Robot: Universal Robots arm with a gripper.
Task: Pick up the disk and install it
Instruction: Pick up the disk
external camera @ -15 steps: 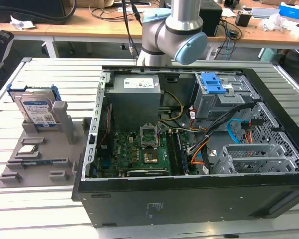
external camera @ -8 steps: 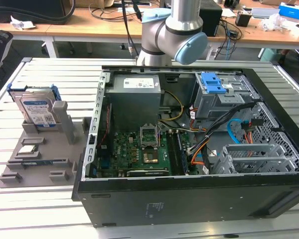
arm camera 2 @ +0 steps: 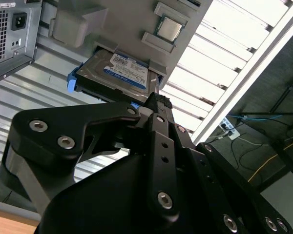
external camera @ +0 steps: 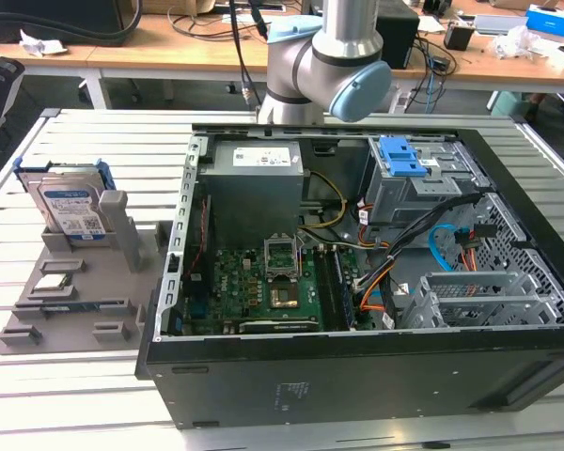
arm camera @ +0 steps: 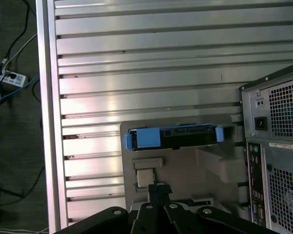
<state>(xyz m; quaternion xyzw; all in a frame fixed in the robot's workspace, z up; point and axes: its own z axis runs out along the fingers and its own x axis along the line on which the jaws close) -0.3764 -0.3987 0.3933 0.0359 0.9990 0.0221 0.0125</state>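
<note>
As it stands in a grey holder (external camera: 94,272), silver disk (external camera: 70,211), blue-framed, fingers (arm camera 2: 158,114) pressed together, empty

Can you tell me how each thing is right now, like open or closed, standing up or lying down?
computer case: lying on its side, open, insides showing.
disk: standing on edge in the grey holder, not picked up.
grey holder: lying flat beside the computer case.
small chip: lying flat in a pocket of the grey holder.
claw: near the grey holder, not touching the disk.
</note>
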